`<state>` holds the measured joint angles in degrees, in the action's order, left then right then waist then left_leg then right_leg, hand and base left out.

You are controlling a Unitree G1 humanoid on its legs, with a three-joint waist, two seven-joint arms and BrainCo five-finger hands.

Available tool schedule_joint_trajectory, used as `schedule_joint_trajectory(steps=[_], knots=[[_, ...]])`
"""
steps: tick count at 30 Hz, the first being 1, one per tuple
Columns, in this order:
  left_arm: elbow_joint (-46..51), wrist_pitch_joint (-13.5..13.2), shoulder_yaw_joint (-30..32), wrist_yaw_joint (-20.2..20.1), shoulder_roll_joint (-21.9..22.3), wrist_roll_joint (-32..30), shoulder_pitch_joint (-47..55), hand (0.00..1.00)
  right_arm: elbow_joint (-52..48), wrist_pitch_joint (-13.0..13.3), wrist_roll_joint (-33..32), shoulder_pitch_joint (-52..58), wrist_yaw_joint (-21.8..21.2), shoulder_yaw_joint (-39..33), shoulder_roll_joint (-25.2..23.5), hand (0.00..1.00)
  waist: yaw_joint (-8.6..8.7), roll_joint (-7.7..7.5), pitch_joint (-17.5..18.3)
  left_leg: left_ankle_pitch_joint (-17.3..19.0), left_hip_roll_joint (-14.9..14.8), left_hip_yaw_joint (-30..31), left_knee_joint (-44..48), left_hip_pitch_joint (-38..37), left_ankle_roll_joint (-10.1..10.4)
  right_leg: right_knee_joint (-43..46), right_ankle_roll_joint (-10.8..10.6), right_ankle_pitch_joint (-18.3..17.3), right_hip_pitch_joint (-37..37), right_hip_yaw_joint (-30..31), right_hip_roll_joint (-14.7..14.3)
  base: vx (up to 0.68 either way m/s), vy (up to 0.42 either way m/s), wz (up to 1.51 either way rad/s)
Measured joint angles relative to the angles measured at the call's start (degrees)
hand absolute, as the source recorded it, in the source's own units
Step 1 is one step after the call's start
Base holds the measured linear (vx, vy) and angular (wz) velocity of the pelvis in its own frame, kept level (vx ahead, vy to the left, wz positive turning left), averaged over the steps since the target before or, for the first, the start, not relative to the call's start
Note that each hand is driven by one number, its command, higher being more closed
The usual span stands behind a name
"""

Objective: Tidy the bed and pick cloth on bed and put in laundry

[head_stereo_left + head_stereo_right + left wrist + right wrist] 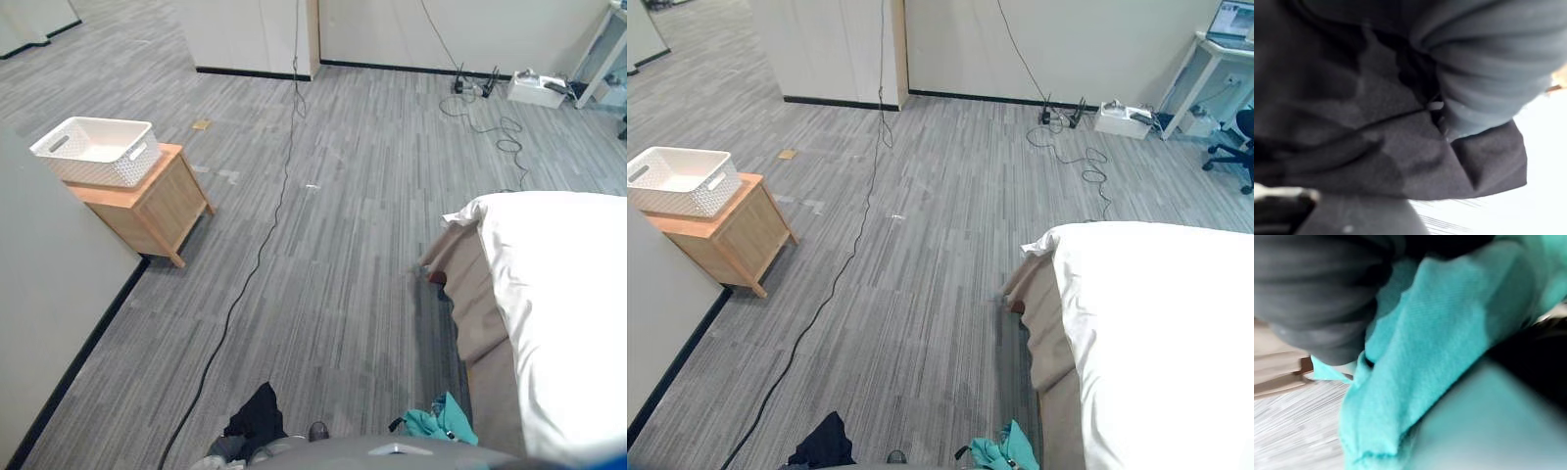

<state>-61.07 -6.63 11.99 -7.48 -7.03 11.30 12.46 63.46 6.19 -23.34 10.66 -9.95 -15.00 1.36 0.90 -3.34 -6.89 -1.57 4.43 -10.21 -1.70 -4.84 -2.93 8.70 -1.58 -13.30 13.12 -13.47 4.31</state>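
1. Carries a black cloth (1376, 147) at the left hand (1488, 63), draped right against the dark ribbed cover and hanging below it. The grip is closed on it.
2. Carries a teal cloth (1440, 333) the same way at the right hand (1317, 293), bunched against the cover and trailing down toward the floor (333, 274). The grip is closed here too.
3. Hangs both cloths low and close in, black on the left and teal on the right, well apart from each other. Probably keeps one per hand to make a single trip and avoid tangling the two.
4. Stands beside the bed (558, 294), off to the right, with a smooth white sheet over the part in view and a beige skirt below its edge. Judged as already cleared of clothing there.
5. Faces a white laundry basket (98, 168) well ahead on the left, set on a small wooden nightstand (157, 211) by the wall. Looks raised and open-topped, so a drop from above should be easy.
6. Judged as the carrying step, with neither cloth yet in the basket. Calls next for crossing the open floor and bringing each hand over the rim in turn. Risks a trailing end dragging or catching underfoot on the way.
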Motion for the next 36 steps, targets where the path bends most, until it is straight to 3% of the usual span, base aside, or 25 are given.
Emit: schedule_joint_trajectory(steps=[1, 2, 3, 4, 6, 7, 8, 11, 13, 14, 16, 18, 21, 22, 24, 25, 26, 27, 28, 30, 31, 32, 33, 35, 36], knots=[[1.0, -0.9, 0.2, -0.7, 0.2, 1.4, 0.2, 1.00, -0.8, 0.9, 0.0, -0.3, 0.0, 0.2, -0.3, 1.00, -0.34, 0.14, -0.3, 3.1, -1.0, -0.8, 6.4, 3.0, 0.6, 0.0, 0.1, 0.7, -0.4, 0.0, 0.0, -0.05, -0.059, -0.31], [4.1, -3.2, 2.3, -2.0, 1.6, 3.7, 0.3, 1.00, -3.3, 2.7, -0.2, -0.3, -0.2, 1.2, -0.3, 1.00, -1.31, 1.14, -1.5, 10.3, -6.0, -6.3, 24.3, 10.3, 0.8, 0.3, 0.5, 1.0, -0.6, -0.7, -0.6, -0.07, -0.036, -0.38], [5.4, -4.9, 3.3, -2.5, 2.5, 5.3, 0.7, 1.00, -4.9, 3.7, -0.3, 0.1, -0.3, 2.3, -0.1, 1.00, -1.98, 1.93, -2.1, 13.9, -10.5, -8.5, 35.3, 14.2, 0.8, 0.4, 2.0, 0.2, -0.2, -1.0, -1.1, -0.10, -0.011, -0.35], [5.9, -6.2, 3.4, -3.5, 2.8, 7.1, 1.1, 1.00, -6.0, 4.5, -0.3, 0.5, -0.5, 3.1, 0.2, 1.00, -2.28, 2.33, -2.3, 15.4, -13.7, -8.0, 42.3, 16.2, 1.4, 0.6, 2.8, -0.5, 0.3, -1.8, -1.2, -0.09, 0.079, -0.18], [7.9, -8.9, 1.1, -6.0, 2.5, 11.7, 2.6, 1.00, -10.4, 6.2, -0.3, 0.5, -0.7, 4.8, 1.2, 1.00, -2.05, 4.70, -2.1, 14.9, -18.3, -7.2, 43.4, 16.5, 2.6, 1.7, 1.0, -3.3, 1.6, -2.8, -0.7, -0.04, 0.136, -0.05], [8.7, -9.6, 0.4, -6.7, 2.6, 12.6, 2.6, 1.00, -11.7, 6.9, -0.3, 0.5, -0.7, 4.7, 1.6, 1.00, -1.91, 5.70, -2.1, 12.7, -18.7, -6.9, 40.7, 16.0, 3.0, 2.0, 0.4, -3.8, 1.6, -2.8, -0.7, 0.07, 0.276, 0.36], [13.0, -12.1, -2.2, -9.5, 2.5, 15.1, 3.2, 1.00, -15.2, 8.1, -1.9, 0.1, -0.7, 4.1, 2.0, 1.00, -1.66, 6.81, -1.6, 14.8, -16.0, -6.4, 32.6, 13.5, 3.3, 3.5, -1.2, -4.9, 0.7, -2.5, 0.8, 0.08, 0.333, 0.54], [23.0, -15.4, -5.0, -13.5, 2.0, 17.8, 3.5, 1.00, -21.0, 8.6, -2.5, -2.1, -0.9, 4.3, 1.8, 1.00, -3.05, 3.96, -1.6, 10.5, -9.5, -8.0, 24.0, 12.1, 1.2, 0.2, -3.2, -2.7, 0.3, -1.5, 4.5, 0.07, 0.211, 0.29], [26.0, -15.5, -7.1, -14.9, 2.0, 19.3, 3.3, 1.00, -21.9, 8.6, -3.7, -3.8, -0.8, 4.1, 2.7, 1.00, -3.36, 4.09, -1.8, 9.2, -7.3, -8.0, 20.9, 10.9, 0.2, -4.8, -3.8, 0.4, 2.3, -1.3, 5.1, 0.06, 0.123, 0.19], [26.2, -16.8, -8.3, -14.9, 2.3, 19.0, 3.0, 1.00, -21.9, 8.6, -4.1, -4.7, -0.7, 4.2, 3.3, 1.00, -3.40, 4.39, -1.9, 8.7, -6.4, -8.1, 19.5, 10.2, -0.3, -6.7, -4.3, 2.5, 3.3, -0.5, 5.4, 0.06, 0.116, 0.13], [25.4, -14.3, -10.2, -12.2, 3.2, 17.4, 3.0, 1.00, -20.3, 8.5, -4.2, -5.9, -0.5, 4.5, 3.5, 1.00, -3.74, 4.95, -1.7, 8.5, -5.9, -8.4, 18.4, 9.4, -0.4, -7.1, -4.4, 3.5, 3.4, 0.6, 5.7, 0.05, 0.082, -0.03], [22.0, -13.7, -11.7, -9.6, 3.8, 15.2, 1.9, 1.00, -18.2, 8.5, -4.2, -7.1, 0.1, 5.3, 3.0, 1.00, -3.75, 4.90, -1.7, 8.6, -5.7, -8.9, 17.6, 8.8, -0.4, -6.9, -4.4, 3.6, 3.2, 1.6, 6.0, 0.03, 0.012, -0.20], [19.0, -10.1, -14.8, -5.4, 4.4, 12.2, 1.3, 1.00, -15.9, 8.4, -4.1, -6.9, 1.2, 6.2, 3.1, 1.00, -3.68, 4.42, -1.1, 9.5, -5.3, -9.3, 15.5, 7.9, 0.0, -3.1, -4.4, 3.6, 0.6, 3.2, 6.0, 0.02, -0.003, -0.25], [19.0, -8.1, -14.7, -3.9, 4.5, 12.0, 1.0, 1.00, -15.9, 8.3, -4.1, -6.0, 1.6, 6.2, 3.2, 1.00, -3.55, 5.01, -0.4, 9.4, -5.3, -8.9, 13.5, 7.1, 0.0, 3.2, -4.5, 3.5, -2.8, 4.4, 5.9, 0.06, 0.067, -0.35], [18.5, -6.6, -14.2, -3.1, 3.9, 10.9, 1.0, 1.00, -15.3, 8.2, -4.0, -5.7, 1.9, 5.9, 2.9, 1.00, -3.21, 5.03, -0.4, 9.3, -5.4, -8.4, 11.0, 4.7, -0.1, 18.1, -7.0, 2.8, -9.3, 5.3, 6.9, 0.05, 0.060, -0.25], [18.0, -5.8, -14.2, -2.8, 3.0, 10.3, 0.6, 1.00, -15.1, 7.9, -4.0, -5.4, 2.1, 6.0, 2.2, 1.00, -2.58, 2.78, -1.4, 9.3, -4.1, -8.3, 9.2, 1.4, -0.1, 31.6, -10.6, 5.9, -14.5, 5.6, 9.7, 0.06, 0.036, -0.03], [17.7, -5.5, -14.2, -2.6, 2.6, 10.2, 0.5, 1.00, -15.1, 7.9, -3.9, -5.1, 2.2, 6.0, 1.8, 1.00, -2.09, 2.17, -1.3, 9.3, -3.6, -8.1, 8.3, 0.0, -0.1, 36.0, -10.6, 8.1, -16.4, 5.5, 10.8, 0.13, 0.045, 0.14], [17.3, -4.9, -14.5, -2.2, 1.3, 10.0, 0.4, 1.00, -15.2, 7.9, -3.9, -4.1, 2.2, 6.4, 1.4, 1.00, -1.40, 1.92, -1.2, 9.3, -3.3, -7.7, 6.6, -2.6, -0.1, 44.0, -8.1, 12.4, -19.8, 5.3, 12.4, 0.19, 0.012, 0.21], [16.9, -4.7, -14.7, -1.5, 1.0, 10.1, 0.1, 1.00, -15.2, 7.9, -3.9, -3.5, 1.7, 7.0, 1.4, 1.00, -0.92, 0.82, -1.3, 9.8, -3.4, -6.8, 6.6, -4.2, -0.4, 49.4, -6.1, 8.7, -23.1, 5.2, 12.8, 0.20, -0.010, 0.24], [16.8, -3.8, -14.8, -0.9, 0.3, 10.6, -0.5, 1.00, -15.4, 7.9, -4.0, -3.1, 1.5, 7.1, 1.5, 1.00, -0.05, 0.72, -1.4, 10.5, -4.3, -4.9, 7.2, -4.8, -0.5, 47.8, -5.4, 3.2, -25.8, 3.6, 11.9, 0.27, -0.092, 0.56], [16.8, -2.5, -14.8, -0.9, 0.0, 10.6, -1.6, 1.00, -15.5, 8.0, -4.1, -3.0, 1.5, 7.2, 1.7, 1.00, 1.35, 1.79, -2.1, 11.2, -6.2, -2.7, 8.1, -5.3, -0.3, 39.1, -5.0, 0.9, -26.7, 0.7, 10.2, 0.28, -0.116, 0.82], [16.8, -2.3, -14.8, -0.9, 0.0, 10.6, -1.9, 1.00, -15.8, 8.0, -4.1, -2.9, 1.5, 7.2, 1.8, 1.00, 1.53, 2.17, -2.3, 11.3, -6.7, -2.1, 8.4, -5.5, 0.1, 35.5, -5.0, 0.9, -26.6, 0.0, 9.8, 0.33, -0.154, 0.79], [17.0, -1.4, -14.9, -1.0, 0.3, 10.6, -2.4, 1.00, -16.9, 8.0, -4.2, -2.5, 1.6, 7.3, 1.8, 1.00, 1.63, 2.87, -2.8, 11.5, -7.7, -1.3, 8.9, -6.2, 1.1, 27.1, -4.8, 1.5, -26.4, -1.0, 8.9, 0.29, -0.162, 0.53], [17.0, -0.7, -14.8, -1.0, 0.1, 10.5, -3.6, 1.00, -19.1, 8.1, -4.5, -1.5, 1.6, 7.6, 1.8, 1.00, 1.66, 3.28, -3.2, 13.1, -9.0, 1.4, 8.9, -8.2, 3.9, 3.8, -4.7, 9.8, -24.5, -1.0, 7.5, 0.43, -0.270, 0.66], [17.0, -0.7, -14.7, -1.1, 0.0, 10.5, -3.8, 1.00, -19.3, 8.1, -4.5, -1.4, 1.6, 7.6, 1.8, 1.00, 1.63, 3.07, -3.4, 13.7, -9.0, 1.7, 9.0, -8.6, 4.7, 1.0, -5.0, 11.1, -24.3, -0.3, 7.5, 0.39, -0.331, 0.56]])
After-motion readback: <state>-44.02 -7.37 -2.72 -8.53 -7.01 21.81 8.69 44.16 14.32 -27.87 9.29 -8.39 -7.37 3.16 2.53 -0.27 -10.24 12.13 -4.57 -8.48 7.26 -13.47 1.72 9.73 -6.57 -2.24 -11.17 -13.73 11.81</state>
